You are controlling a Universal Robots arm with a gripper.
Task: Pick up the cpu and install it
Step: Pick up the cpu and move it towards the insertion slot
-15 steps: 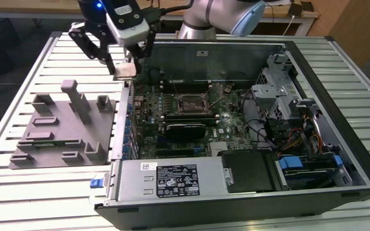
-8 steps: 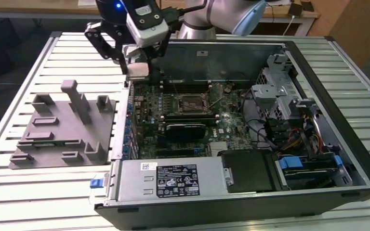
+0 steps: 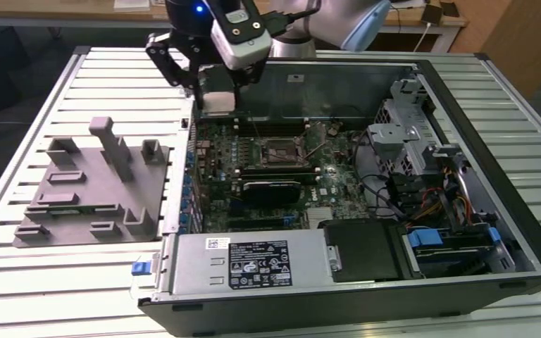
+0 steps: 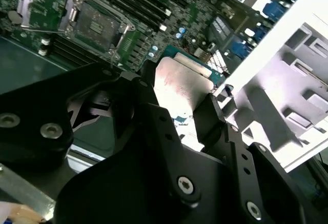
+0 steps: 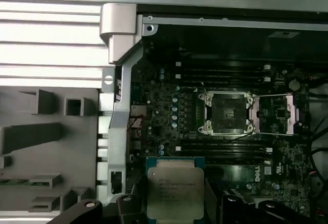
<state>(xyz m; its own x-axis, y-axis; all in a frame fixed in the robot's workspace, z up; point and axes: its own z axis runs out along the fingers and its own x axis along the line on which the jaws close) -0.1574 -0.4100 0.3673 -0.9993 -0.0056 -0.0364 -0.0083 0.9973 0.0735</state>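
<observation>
Slatted tabletop [image 3: 110, 77] carries an open computer case [image 3: 346, 88]; over its motherboard [image 5: 169, 111] edge, the hand [image 4: 179, 106] is clamped on opposite sides of the cpu [image 5: 174, 190]. Light, stiff, probably delicate underneath, so edges suit gripping.

An open case [image 3: 507, 176] lies on a slatted table [image 3: 54, 296]. Inside the case, a green motherboard [image 3: 216, 151] covers the floor. A labelled silver power supply [image 3: 251, 264] sits along the case's near wall, with a black cover [image 3: 365, 250] and blue-latched drive bays [image 3: 439, 239] beside it. A gray fixture [image 3: 82, 204] lies just outside the case, on the exterior view's left.
</observation>
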